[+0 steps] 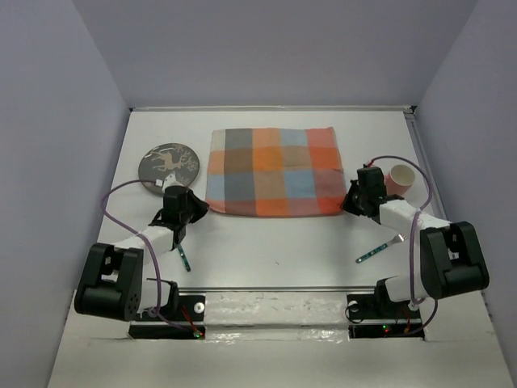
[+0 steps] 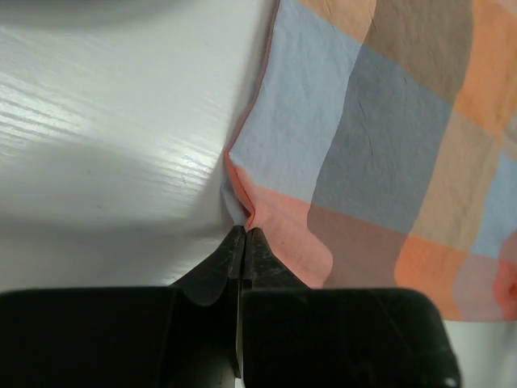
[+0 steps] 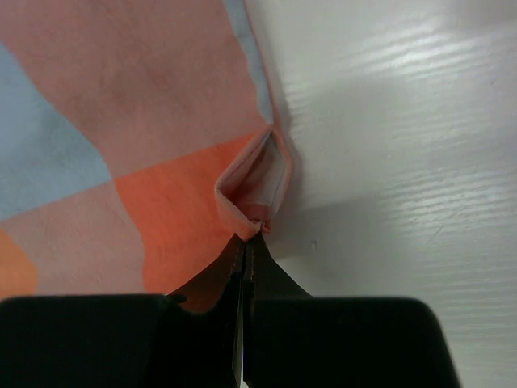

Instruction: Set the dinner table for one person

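Observation:
An orange, blue and grey checked cloth (image 1: pixel 273 171) lies spread in the middle of the white dinner table (image 1: pixel 266 250). My left gripper (image 1: pixel 202 208) is shut on the cloth's near left corner (image 2: pixel 246 212), which is bunched at the fingertips. My right gripper (image 1: pixel 346 206) is shut on the cloth's near right corner (image 3: pixel 257 212), folded up into a small pinch. A dark round plate (image 1: pixel 168 165) with a deer pattern lies left of the cloth. A pink cup (image 1: pixel 401 179) stands right of the cloth.
One green-handled utensil (image 1: pixel 183 257) lies under my left arm, another (image 1: pixel 380 250) with a metal end lies near my right arm. Grey walls close in the table on three sides. A metal rail (image 1: pixel 275 289) runs along the near edge.

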Robot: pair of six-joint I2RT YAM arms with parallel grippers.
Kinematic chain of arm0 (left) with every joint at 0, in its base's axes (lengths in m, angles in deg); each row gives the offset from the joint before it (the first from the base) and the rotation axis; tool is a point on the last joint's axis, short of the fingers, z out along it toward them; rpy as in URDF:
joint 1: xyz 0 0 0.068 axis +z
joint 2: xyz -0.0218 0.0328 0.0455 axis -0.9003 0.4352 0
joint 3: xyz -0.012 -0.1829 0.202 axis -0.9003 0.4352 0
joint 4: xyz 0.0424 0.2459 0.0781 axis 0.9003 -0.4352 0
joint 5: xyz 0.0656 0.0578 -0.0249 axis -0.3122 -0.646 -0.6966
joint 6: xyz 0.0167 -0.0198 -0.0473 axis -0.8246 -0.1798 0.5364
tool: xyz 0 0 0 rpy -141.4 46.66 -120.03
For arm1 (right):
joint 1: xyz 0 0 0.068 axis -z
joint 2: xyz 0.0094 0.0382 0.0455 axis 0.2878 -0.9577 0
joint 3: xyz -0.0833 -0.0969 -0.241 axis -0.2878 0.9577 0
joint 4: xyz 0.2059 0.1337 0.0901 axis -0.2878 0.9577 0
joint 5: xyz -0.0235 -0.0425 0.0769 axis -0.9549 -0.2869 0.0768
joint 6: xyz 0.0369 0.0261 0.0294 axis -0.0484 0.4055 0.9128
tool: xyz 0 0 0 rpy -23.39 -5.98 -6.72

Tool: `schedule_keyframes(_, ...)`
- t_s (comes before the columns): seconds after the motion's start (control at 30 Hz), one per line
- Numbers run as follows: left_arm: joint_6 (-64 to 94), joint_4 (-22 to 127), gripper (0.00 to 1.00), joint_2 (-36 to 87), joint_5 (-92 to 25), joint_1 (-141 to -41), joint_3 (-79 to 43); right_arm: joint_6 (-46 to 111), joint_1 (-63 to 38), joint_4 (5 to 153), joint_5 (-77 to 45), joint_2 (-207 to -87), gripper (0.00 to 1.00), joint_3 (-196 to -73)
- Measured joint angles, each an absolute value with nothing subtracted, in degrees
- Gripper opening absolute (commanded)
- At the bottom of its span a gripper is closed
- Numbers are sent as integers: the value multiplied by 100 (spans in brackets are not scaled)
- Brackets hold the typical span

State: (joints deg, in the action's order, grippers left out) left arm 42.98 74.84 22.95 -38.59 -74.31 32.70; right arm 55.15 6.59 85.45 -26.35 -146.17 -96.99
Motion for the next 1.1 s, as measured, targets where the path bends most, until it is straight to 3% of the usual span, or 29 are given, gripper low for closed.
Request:
schedule_keyframes(0.43, 4228, 8085, 3, 1257, -3898, -7420, 4050, 5889, 659, 8239, -2060, -13839, 0, -8726)
schedule_keyframes(0.77, 4427, 7495, 9, -59, -3927, -7420, 4571, 6061, 659, 8621, -1927, -12615, 0, -8276)
schedule_keyframes(1.03, 4554, 6997, 32, -662, -4003, -7420, 4710, 6273, 659, 8958, -1844, -12075, 1, -8129)
schedule_keyframes(1.1, 4573, 6918, 52, -675, -4023, -7420, 4715, 6315, 659, 8984, -1813, -12036, 8, -8105)
